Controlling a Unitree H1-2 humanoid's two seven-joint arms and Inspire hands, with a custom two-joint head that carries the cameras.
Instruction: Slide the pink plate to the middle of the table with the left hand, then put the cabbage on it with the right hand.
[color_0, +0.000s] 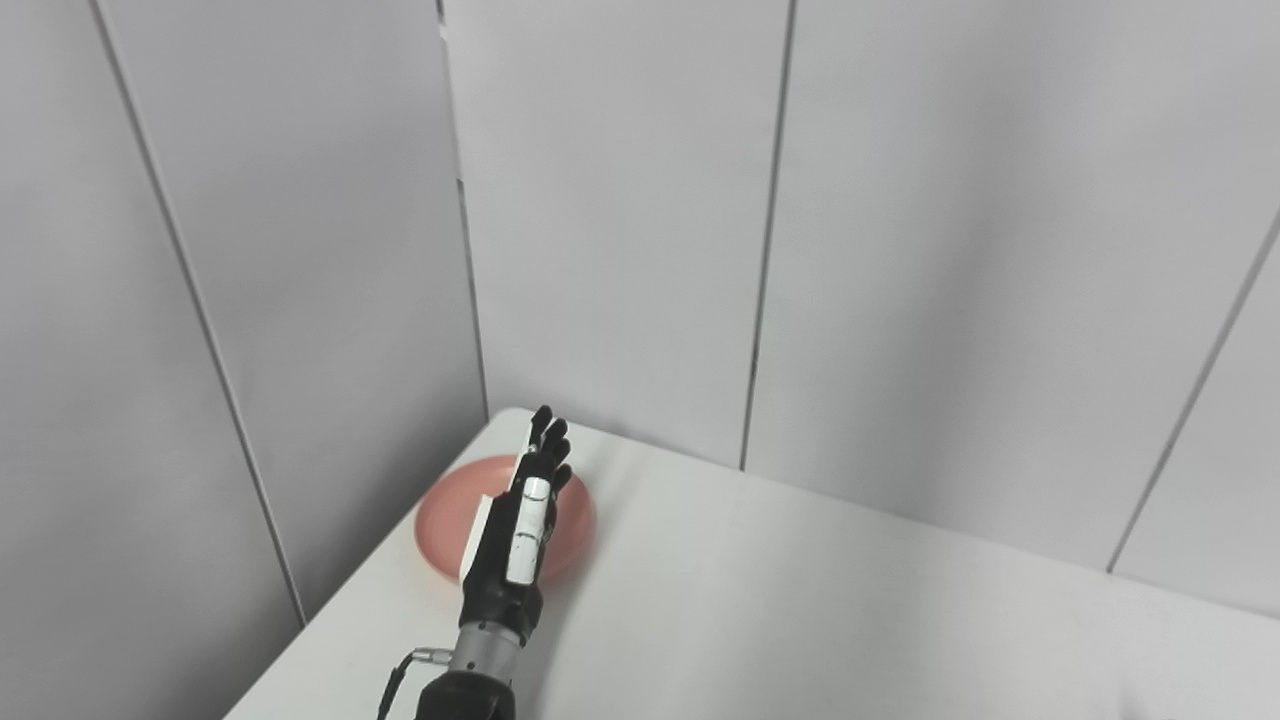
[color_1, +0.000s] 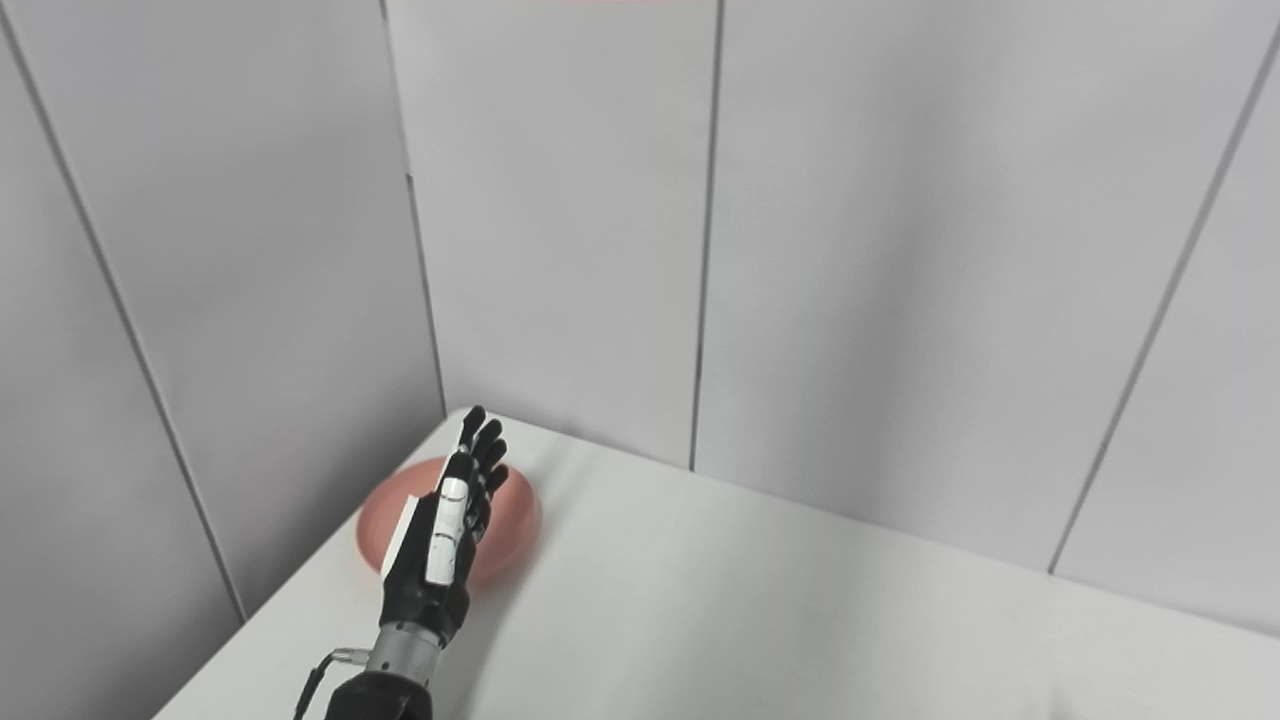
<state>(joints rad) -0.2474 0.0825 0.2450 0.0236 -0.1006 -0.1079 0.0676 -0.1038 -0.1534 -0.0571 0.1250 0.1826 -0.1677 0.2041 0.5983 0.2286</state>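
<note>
left hand (color_0: 520, 530): my fingers are straight and together, grasping nothing, over the pink plate (color_0: 450, 515) | plate: far-left corner of the table (color_0: 800, 600), near both edges | right hand, cabbage: out of view | risk: a push angled outward could send the plate off the edge; flat fingers may slip across its rim

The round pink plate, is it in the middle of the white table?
No, the round pink plate lies at the white table's far left corner.
</note>
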